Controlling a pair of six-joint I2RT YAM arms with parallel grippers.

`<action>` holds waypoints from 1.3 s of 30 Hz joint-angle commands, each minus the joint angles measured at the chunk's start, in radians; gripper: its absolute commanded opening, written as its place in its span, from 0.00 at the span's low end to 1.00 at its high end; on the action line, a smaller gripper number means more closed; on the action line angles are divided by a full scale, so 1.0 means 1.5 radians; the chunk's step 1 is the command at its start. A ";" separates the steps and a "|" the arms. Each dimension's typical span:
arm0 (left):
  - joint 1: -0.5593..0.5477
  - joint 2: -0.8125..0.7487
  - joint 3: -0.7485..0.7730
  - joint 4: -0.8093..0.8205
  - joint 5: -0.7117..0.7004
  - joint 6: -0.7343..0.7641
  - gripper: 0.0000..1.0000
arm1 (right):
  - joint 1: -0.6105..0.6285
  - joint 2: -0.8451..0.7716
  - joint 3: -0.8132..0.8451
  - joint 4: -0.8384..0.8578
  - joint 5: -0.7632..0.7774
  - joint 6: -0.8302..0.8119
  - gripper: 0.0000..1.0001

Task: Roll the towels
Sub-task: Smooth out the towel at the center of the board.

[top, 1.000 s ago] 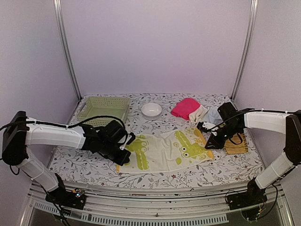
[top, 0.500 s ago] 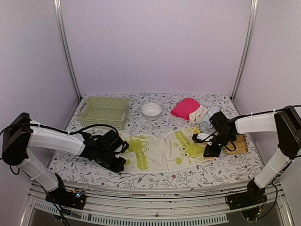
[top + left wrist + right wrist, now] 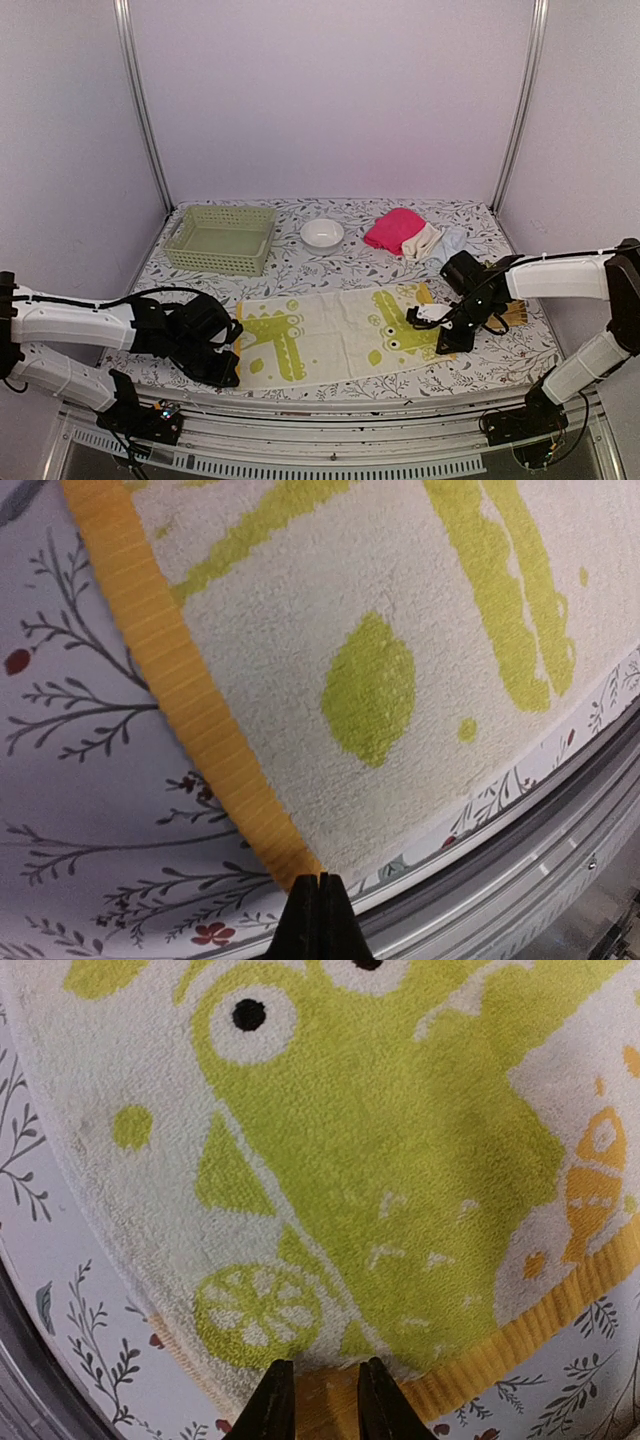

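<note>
Things counted
Four soft cloth towels [image 3: 340, 325], one pale green plastic basket [image 3: 220, 237], one white bowl [image 3: 322, 232] and one yellow woven tray [image 3: 516, 314] are seen.

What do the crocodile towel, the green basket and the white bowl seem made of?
Towel: matte terry cloth, fuzzy pile, ribbed orange edge. Basket: probably plastic, a moulded grid of holes. Bowl: smooth, white; ceramic or plastic, cannot tell.

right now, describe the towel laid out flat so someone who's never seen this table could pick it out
Start from the floral-print table; along its near edge, nearer than the pale green basket, lies the spread towel. It is cream with lime-green cartoon crocodiles and an orange-yellow border, flat, unlike the bright pink towel and cream-white towel bunched at the back right.
</note>
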 commanded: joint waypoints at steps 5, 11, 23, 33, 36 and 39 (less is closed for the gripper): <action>0.064 -0.026 0.161 -0.145 -0.058 0.064 0.02 | -0.004 -0.059 0.109 -0.117 -0.092 -0.019 0.32; 0.176 0.048 0.195 -0.062 -0.097 0.152 0.00 | -0.114 0.053 0.238 -0.047 -0.086 0.009 0.31; 0.248 0.222 0.199 0.158 -0.139 0.180 0.00 | -0.150 0.279 0.341 0.082 -0.015 0.062 0.16; 0.284 0.299 0.210 0.202 -0.155 0.210 0.00 | -0.157 0.300 0.306 0.089 0.070 0.072 0.16; 0.285 0.322 0.221 0.215 -0.158 0.224 0.00 | -0.157 0.290 0.278 0.080 0.079 0.076 0.16; 0.285 0.358 0.253 0.215 -0.165 0.242 0.00 | -0.157 0.289 0.269 0.068 0.089 0.086 0.16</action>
